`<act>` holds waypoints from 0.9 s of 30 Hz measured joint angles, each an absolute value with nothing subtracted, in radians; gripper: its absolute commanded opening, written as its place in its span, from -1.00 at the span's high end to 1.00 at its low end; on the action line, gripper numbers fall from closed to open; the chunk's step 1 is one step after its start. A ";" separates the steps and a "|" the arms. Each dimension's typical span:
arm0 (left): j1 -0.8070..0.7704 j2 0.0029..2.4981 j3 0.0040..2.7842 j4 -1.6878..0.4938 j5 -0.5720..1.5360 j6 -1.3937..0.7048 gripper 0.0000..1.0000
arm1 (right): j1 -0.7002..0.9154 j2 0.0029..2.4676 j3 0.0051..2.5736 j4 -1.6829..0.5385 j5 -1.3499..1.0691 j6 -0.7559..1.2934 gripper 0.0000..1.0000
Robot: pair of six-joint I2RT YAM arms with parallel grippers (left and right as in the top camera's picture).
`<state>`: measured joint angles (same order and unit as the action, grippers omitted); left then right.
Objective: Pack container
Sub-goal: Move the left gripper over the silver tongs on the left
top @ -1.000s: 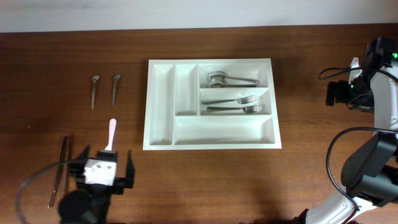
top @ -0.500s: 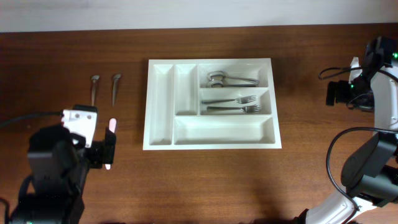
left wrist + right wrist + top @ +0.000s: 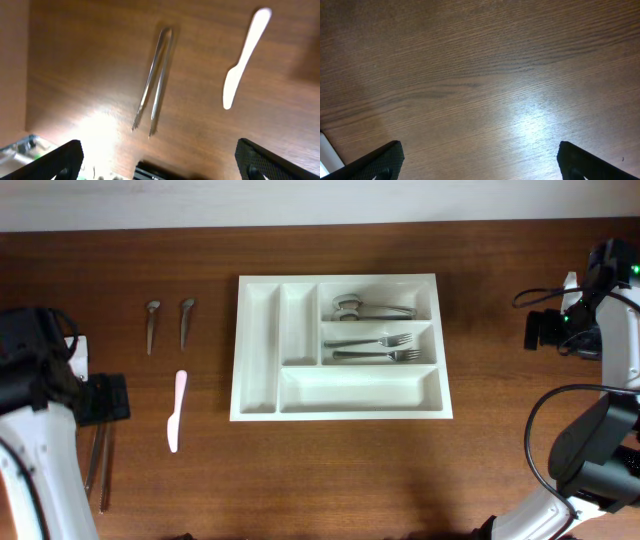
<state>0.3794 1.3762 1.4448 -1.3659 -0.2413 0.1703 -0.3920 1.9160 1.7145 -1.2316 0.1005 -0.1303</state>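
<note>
The container [image 3: 338, 279] is a white tray with five compartments at the table's middle. Its upper right compartment holds metal spoons [image 3: 372, 307] and the one below holds two forks [image 3: 380, 347]; the other compartments are empty. Left of it lie two small spoons [image 3: 152, 325] and a pale pink plastic knife [image 3: 176, 410]. Thin metal chopsticks [image 3: 98, 465] lie near the left edge. My left gripper [image 3: 100, 398] hovers open at the far left; its wrist view shows the chopsticks [image 3: 155, 82] and knife [image 3: 245, 57] ahead of the empty gripper [image 3: 159, 160]. My right gripper [image 3: 545, 330] stands open at the far right.
The right wrist view shows only bare wood between the open gripper [image 3: 482, 160], with a white edge [image 3: 327, 150] at the lower left. The right arm's base and cables [image 3: 590, 450] occupy the right edge of the table.
My left arm has swung from the table's front to the far left edge, uncovering the plastic knife and the chopsticks. The right arm and the cutlery have not moved.
</note>
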 measured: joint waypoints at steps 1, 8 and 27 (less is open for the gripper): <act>0.386 1.401 1.445 -1.365 -0.241 0.170 -0.98 | -0.392 1.916 1.715 -1.232 0.101 -0.130 -0.97; 0.418 1.556 1.446 -1.285 -0.244 0.200 -0.98 | -0.392 1.916 1.715 -1.232 0.101 -0.130 -0.97; 0.430 1.908 1.446 -1.145 -0.129 0.270 -0.98 | -0.392 1.916 1.715 -1.232 0.101 -0.130 -0.97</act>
